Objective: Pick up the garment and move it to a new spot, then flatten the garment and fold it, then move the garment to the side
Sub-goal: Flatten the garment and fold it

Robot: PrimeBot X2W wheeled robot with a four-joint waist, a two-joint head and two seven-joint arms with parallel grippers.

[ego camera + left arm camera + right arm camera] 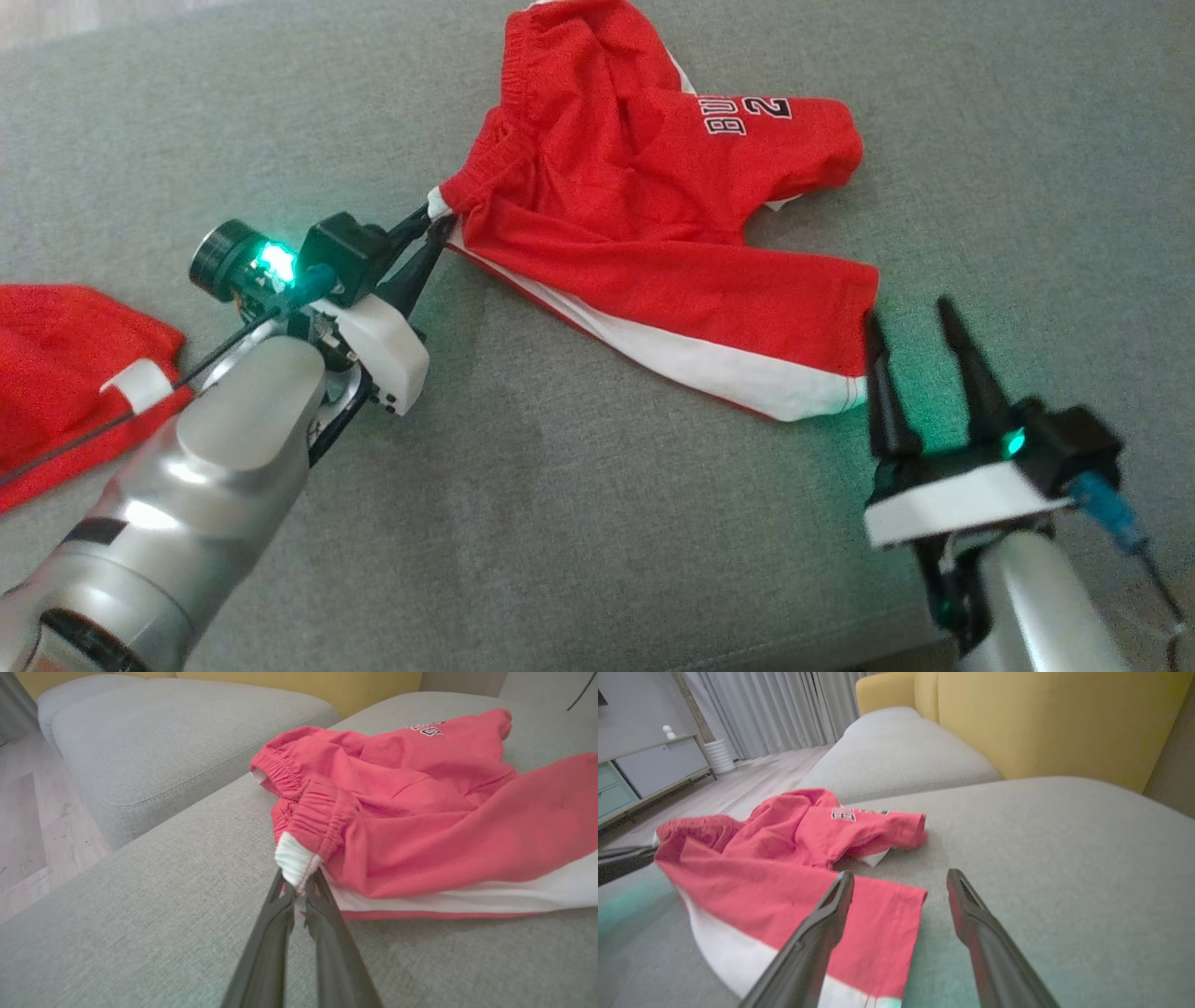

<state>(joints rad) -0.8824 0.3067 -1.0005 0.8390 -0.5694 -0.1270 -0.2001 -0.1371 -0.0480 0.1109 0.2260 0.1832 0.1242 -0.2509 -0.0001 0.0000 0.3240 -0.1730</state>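
A pair of red shorts [644,215] with white side stripes and lettering on one leg lies rumpled on the grey sofa cushion [579,523]. My left gripper [437,222] is shut on the white corner of the elastic waistband [295,861], pinching it between the fingertips. My right gripper [910,313] stands open beside the hem of the nearer leg [878,933], its left finger [831,907] over the red cloth and its right finger [971,910] over bare cushion, nothing between them.
A second red cloth with a white tab [65,373] lies at the left edge of the cushion. Beyond the shorts is another grey cushion [163,742], a yellow sofa back [1041,714] and wooden floor [28,826].
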